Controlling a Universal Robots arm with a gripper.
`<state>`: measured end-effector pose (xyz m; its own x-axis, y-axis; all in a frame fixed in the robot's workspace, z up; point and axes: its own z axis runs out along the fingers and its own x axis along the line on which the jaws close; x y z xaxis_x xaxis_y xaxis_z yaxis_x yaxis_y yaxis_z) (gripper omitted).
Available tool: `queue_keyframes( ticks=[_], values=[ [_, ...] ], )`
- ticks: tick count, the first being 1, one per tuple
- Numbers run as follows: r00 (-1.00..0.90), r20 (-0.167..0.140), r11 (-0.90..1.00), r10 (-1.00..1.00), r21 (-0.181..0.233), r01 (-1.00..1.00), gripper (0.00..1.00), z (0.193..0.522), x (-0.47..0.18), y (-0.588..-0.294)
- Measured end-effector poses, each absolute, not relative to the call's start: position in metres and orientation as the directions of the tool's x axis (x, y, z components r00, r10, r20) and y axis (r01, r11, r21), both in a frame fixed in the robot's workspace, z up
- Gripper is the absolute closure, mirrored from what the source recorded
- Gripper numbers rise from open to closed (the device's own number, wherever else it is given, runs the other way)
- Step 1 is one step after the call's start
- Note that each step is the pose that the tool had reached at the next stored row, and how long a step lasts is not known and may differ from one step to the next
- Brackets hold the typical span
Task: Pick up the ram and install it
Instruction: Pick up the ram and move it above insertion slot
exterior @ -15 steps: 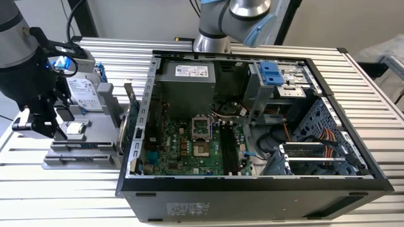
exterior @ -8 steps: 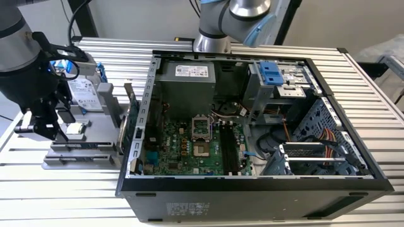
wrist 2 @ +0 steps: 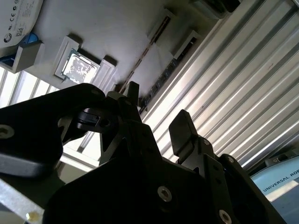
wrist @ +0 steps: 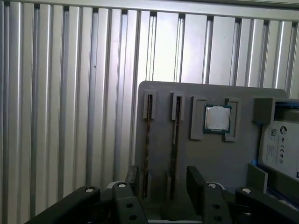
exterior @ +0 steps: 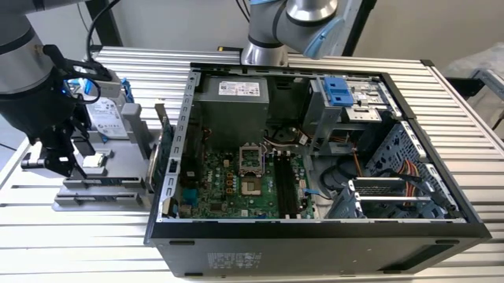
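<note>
Ribbed aluminium counter [exterior: 71, 247], silver slats running lengthwise with bright glare in the grooves. A pale plain wall [exterior: 425, 29] stands behind it, and a dark upright post [exterior: 106, 23] rises at the counter's far edge.

Landmark: a grey holder [exterior: 110, 200], a flat plate lying on the counter.
- An open black computer case [exterior: 315, 233] sits just beside the holder, on the exterior view's right of it. Its green motherboard [exterior: 228, 188] is exposed.
- The arm's base [exterior: 264, 53] stands well beyond the holder, behind the case.
- The arm [exterior: 23, 71], grey and black, comes down over the holder from the exterior view's left.

On the holder, seen in the first wrist view:
- The ram [wrist: 148, 144] stands on edge in a narrow slot, showing as a thin brownish line.
- A second slot [wrist: 175, 121] just beside it holds a similar dark edge; what it is cannot be told.
- A square silver processor chip [wrist: 217, 118] sits in its own recess past the slots.
- A boxed drive [wrist: 280, 144] with a white label is at the holder's far end.

Gripper [wrist: 163, 179]: it hangs above the slot end of the holder with its two black fingers apart and nothing between them. It is clear of the ram. Both slots lie in the gap as seen from the wrist, so which one it lines up with cannot be told. The ram is seated in the holder, not in the case.
</note>
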<state>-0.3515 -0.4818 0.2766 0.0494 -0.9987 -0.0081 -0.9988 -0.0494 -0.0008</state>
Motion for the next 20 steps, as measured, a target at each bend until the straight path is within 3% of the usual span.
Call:
queue_keyframes(
  ticks=[20],
  values=[
    [0.049,-0.004,-0.049,-0.999,-0.001,-0.999,0.0,0.264,-0.352,-0.483]
  ],
)
